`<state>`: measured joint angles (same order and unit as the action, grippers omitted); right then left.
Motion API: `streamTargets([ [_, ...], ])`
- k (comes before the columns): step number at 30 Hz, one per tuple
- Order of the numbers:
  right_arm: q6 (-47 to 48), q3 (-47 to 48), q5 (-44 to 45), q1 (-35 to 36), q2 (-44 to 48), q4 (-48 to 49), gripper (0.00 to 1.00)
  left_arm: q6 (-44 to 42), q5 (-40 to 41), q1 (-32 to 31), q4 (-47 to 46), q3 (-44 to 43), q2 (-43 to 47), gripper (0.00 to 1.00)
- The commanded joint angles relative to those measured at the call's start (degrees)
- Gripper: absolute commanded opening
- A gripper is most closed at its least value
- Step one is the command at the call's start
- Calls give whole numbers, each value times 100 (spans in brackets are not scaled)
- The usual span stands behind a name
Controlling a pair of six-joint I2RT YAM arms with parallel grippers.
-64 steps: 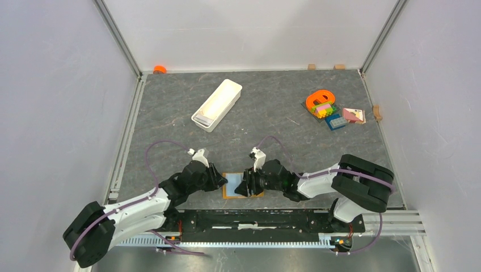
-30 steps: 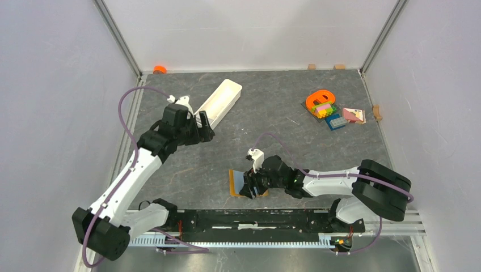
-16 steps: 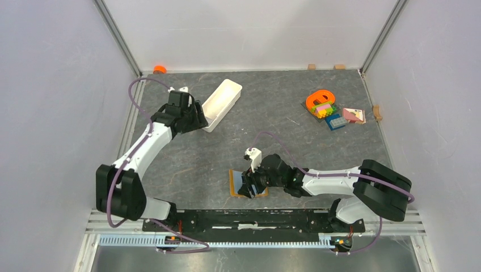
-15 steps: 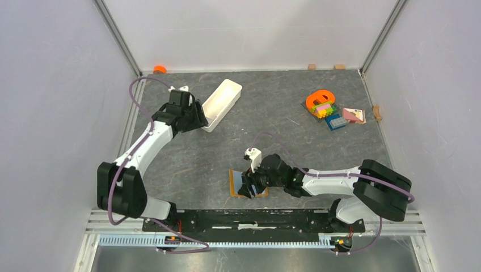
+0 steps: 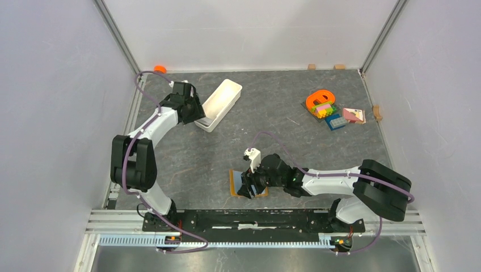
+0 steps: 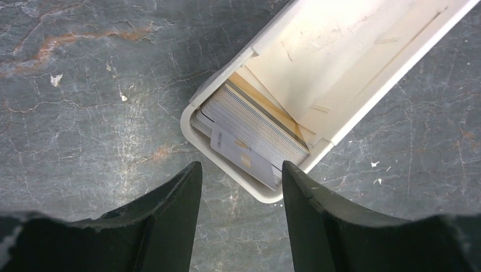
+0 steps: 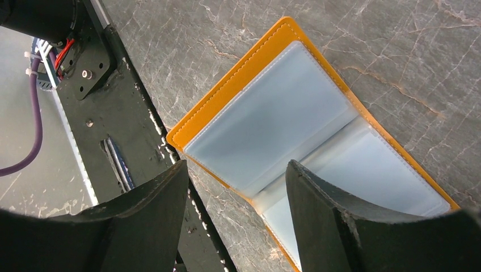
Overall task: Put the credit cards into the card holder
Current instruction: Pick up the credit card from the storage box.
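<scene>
card holder (image 7: pixel 266 127) lies spread open on worktop (image 5: pixel 272 113), well apart from white tray (image 6: pixel 340 45), pockets up for loading | right pincer (image 7: pixel 237 167) gapes over it, probably steadying | credit cards (image 6: pixel 252 136) stacked at tray's end | left pincer (image 6: pixel 238 170) spread wide above them, lined up to pick one

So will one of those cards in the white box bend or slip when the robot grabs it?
Probably stiff and light: the cards look thin and flat, packed on edge. They look smooth, so one might slip from the fingers. The front card leans out of the stack, so it likely comes free easiest.
</scene>
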<state>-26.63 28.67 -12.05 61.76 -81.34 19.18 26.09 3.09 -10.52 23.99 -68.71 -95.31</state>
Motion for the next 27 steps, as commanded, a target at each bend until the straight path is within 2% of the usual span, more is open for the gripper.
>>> streamTargets([
  [1,98,166,-105,21,-39,245,69,108,117,67,-168,-322,-208,60],
  [5,98,157,-128,29,-58,257,69,98,98,110,-171,-371,-377,53],
  [10,89,158,-126,29,-92,262,68,185,11,145,-210,-389,-440,39],
  [22,55,140,-105,55,-142,282,69,435,-63,165,-280,-280,-258,26],
  [27,46,148,-101,67,-150,280,69,460,-65,208,-204,-268,-161,25],
])
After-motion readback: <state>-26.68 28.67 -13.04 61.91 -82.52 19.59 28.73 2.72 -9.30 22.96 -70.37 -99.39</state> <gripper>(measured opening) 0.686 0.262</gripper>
